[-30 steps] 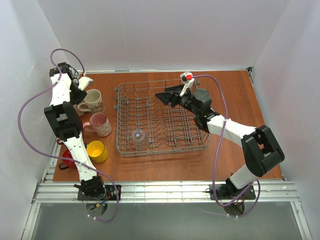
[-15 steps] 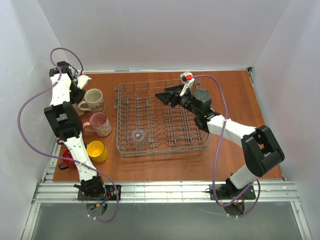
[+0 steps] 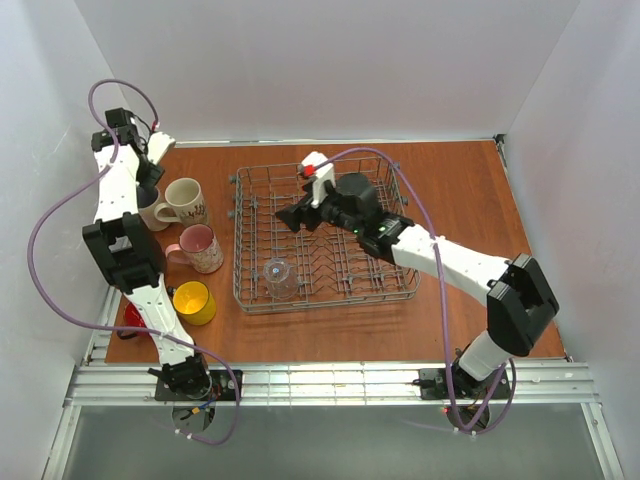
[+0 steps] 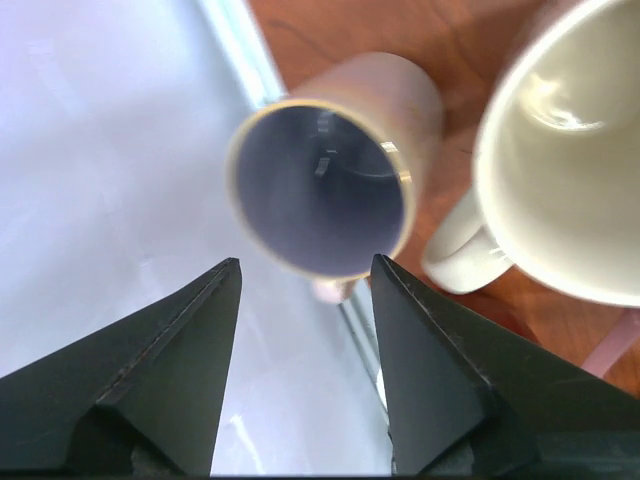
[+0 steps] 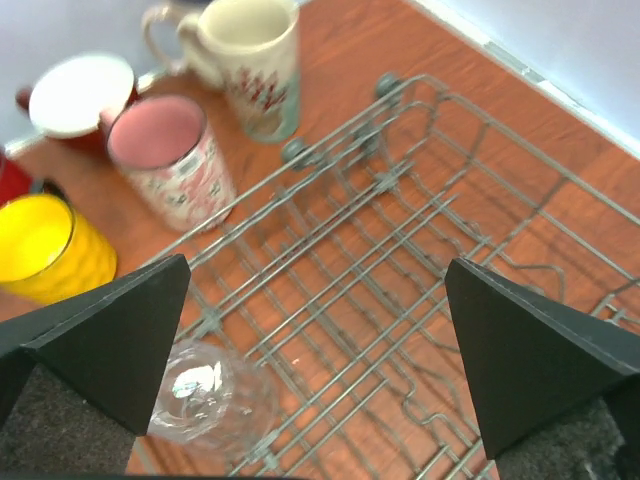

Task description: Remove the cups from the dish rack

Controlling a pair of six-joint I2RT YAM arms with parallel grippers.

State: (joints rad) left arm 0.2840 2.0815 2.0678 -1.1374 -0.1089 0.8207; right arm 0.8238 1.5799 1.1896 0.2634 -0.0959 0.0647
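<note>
While both pincers are empty, stock stands as follows.

- Dish rack (image 3: 325,235): grey wire, mid-worktop (image 3: 470,190).
- Clear glass (image 3: 280,277): inside the rack, near its near-left corner.
- Cream mug (image 3: 185,200), pink mug (image 3: 200,247), yellow mug (image 3: 193,302): on the worktop just left of the rack, ranged far to near.
- Beige mug (image 4: 330,185): further left of the rack, just beside the cream mug.
- Red mug (image 3: 133,315): left of the rack beyond the yellow mug, partly hidden.
- Left pincer (image 4: 305,260): above the beige mug, jaws partly apart, gripping nothing.
- Right pincer (image 5: 317,262): over the rack's left half, jaws spread wide, gripping nothing.
</note>
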